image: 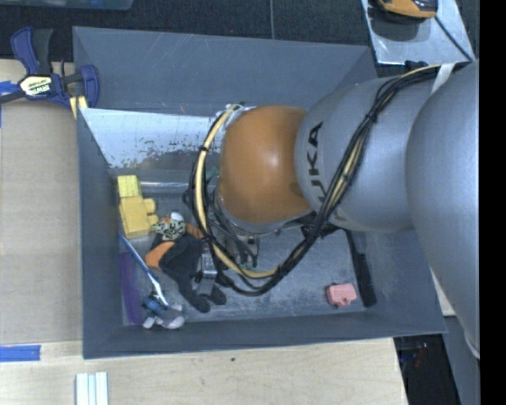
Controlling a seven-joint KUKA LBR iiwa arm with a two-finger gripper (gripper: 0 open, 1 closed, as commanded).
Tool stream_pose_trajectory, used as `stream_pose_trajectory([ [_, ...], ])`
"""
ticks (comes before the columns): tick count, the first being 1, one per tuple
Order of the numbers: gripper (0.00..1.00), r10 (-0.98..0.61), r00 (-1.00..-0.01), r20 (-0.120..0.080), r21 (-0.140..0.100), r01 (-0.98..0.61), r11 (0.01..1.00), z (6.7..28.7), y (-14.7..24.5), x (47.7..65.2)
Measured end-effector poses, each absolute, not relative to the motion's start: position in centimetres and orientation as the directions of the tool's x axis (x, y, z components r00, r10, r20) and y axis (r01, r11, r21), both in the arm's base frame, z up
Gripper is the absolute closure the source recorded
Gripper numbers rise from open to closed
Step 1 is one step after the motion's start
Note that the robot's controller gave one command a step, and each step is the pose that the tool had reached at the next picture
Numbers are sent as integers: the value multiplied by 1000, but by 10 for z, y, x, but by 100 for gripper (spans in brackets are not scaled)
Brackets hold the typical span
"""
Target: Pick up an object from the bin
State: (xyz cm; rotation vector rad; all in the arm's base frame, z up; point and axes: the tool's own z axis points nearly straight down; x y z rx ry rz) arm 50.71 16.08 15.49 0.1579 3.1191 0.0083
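Reaching in from right, wrist down | claw over heap at left of bin | claw spread: cannot tell

Orange wrist cover above a heap: yellow block, black lump; pink block lies apart

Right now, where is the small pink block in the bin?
The pink block lies on the bin floor at the camera view's lower right, beside a black bar, apart from the left-hand heap.
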Motion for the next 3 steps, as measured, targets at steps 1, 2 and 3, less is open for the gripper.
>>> stream_pose_trajectory([
  [1, 0, -159, -987, -9, 1, -159, 987, 137, 190, 507],
  [2, 0, -497, -867, -16, -6, -497, 867, 85, 162, 515],
  [3, 100, -93, -995, -25, 9, -93, 996, 75, 144, 552],
])
